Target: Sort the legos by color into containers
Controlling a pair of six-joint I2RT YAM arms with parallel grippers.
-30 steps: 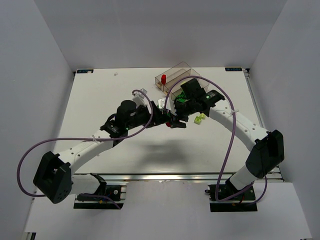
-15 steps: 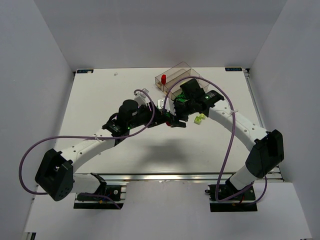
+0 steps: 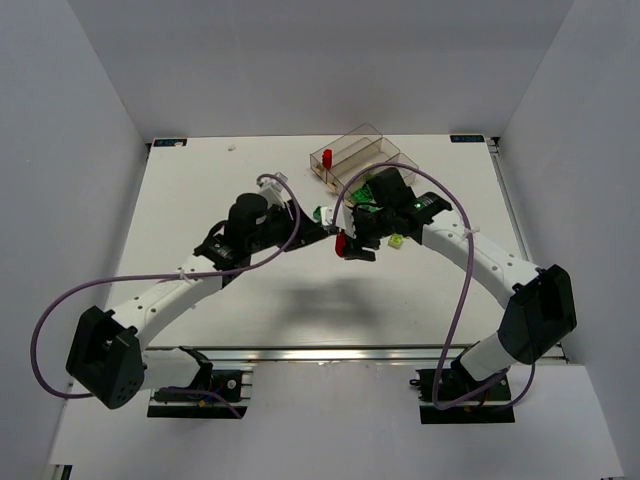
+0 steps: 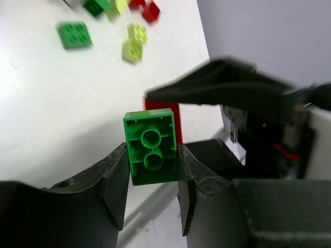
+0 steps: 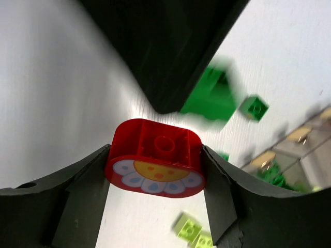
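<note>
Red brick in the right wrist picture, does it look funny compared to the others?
Yes. The red brick clamped in the right gripper has rounded ends and a white-and-yellow flower printed on its side. The green brick in the left gripper is plain and square-cornered.

L arm (image 3: 170,292), R arm (image 3: 490,255) angled inward; L pincer (image 4: 152,155) grips green brick (image 4: 151,135), R pincer (image 5: 155,163) red brick (image 5: 160,147).
</note>
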